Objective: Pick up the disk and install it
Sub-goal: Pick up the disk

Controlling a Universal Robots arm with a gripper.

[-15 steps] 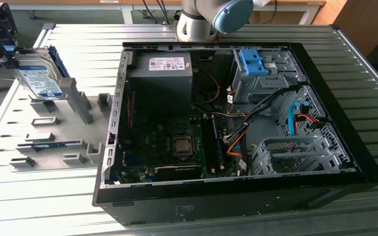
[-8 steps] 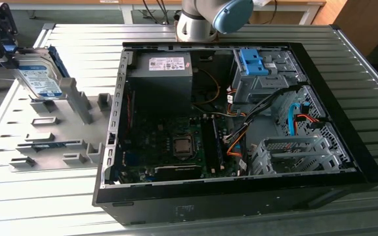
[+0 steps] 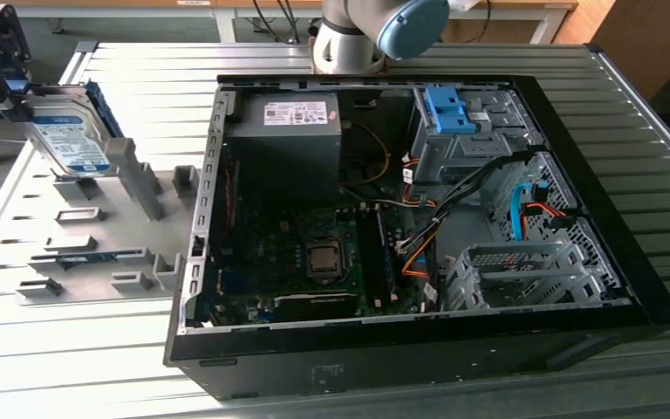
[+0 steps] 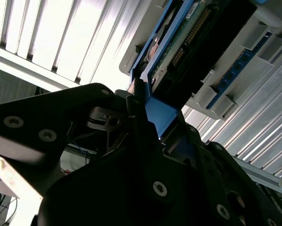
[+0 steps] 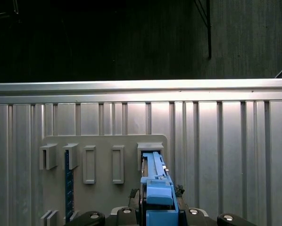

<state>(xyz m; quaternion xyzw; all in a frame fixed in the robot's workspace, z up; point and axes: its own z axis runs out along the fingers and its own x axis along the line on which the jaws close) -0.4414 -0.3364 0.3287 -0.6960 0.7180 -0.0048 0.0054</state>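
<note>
Jaws are clamped on the blue carrier of the disk (image 3: 71,144), which the gripper (image 3: 21,98) holds on edge in the upper left of the exterior view, above the grey slotted rack (image 3: 15,240). Whether its lower end touches the rack I cannot tell. The open computer case (image 3: 405,362) lies to the centre and right, apart from it.

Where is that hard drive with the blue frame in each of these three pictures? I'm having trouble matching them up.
Exterior view: the disk stands on edge at the upper left, label facing the camera.
Second wrist view: the disk is seen edge-on at the upper middle, showing its blue frame and green circuit board.
First wrist view: the disk is at bottom centre, blue edge showing.
Shared landmark: the grey slotted holder under the disk.
</note>
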